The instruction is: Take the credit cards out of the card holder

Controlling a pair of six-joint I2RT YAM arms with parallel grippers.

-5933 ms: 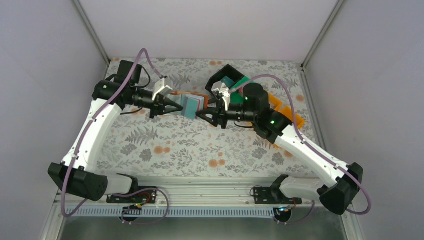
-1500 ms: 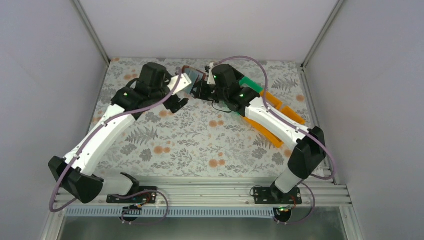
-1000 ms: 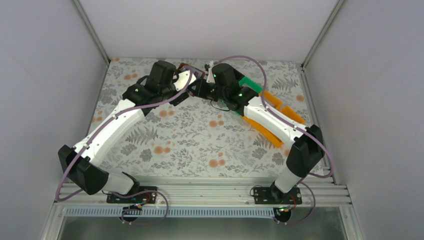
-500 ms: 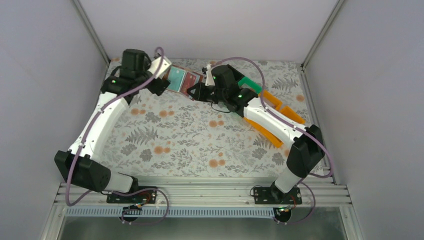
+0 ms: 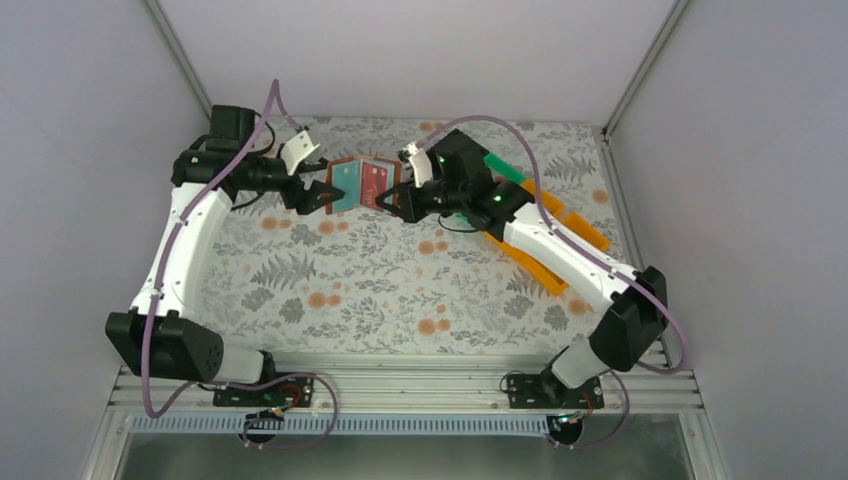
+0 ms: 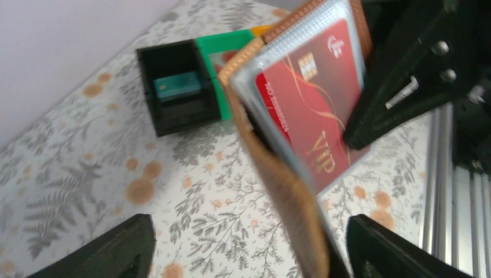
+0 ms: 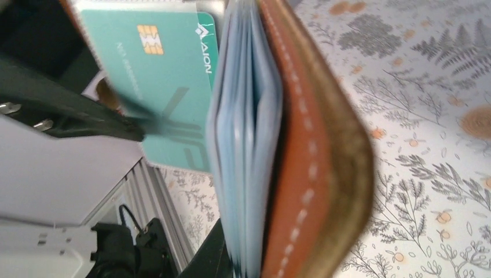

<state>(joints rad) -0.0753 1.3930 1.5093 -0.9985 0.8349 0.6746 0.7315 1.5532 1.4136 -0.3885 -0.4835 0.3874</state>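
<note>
The brown card holder (image 5: 361, 184) hangs open above the far middle of the table. Its pale blue-grey leaves show edge-on in the right wrist view, beside the brown cover (image 7: 312, 162). A teal credit card (image 5: 345, 181) (image 7: 168, 87) sits in its left half and a red credit card (image 5: 376, 180) (image 6: 312, 116) in its right half. My right gripper (image 5: 394, 199) (image 7: 272, 260) is shut on the holder's right half. My left gripper (image 5: 325, 198) (image 6: 255, 255) is open, its fingers (image 6: 124, 249) straddling the holder's left edge (image 6: 289, 191), one tip lying across the teal card.
A black bin (image 6: 176, 95) at the back holds another teal card (image 6: 176, 87). A green bin (image 5: 500, 165) (image 6: 226, 43) stands beside it, and orange bins (image 5: 562, 215) lie along the right under my right arm. The floral cloth (image 5: 330, 290) covers the table.
Held by the right gripper, the card holder has moved slightly to the left. My left arm has swung back left, and its open gripper now points at the holder's left edge.
</note>
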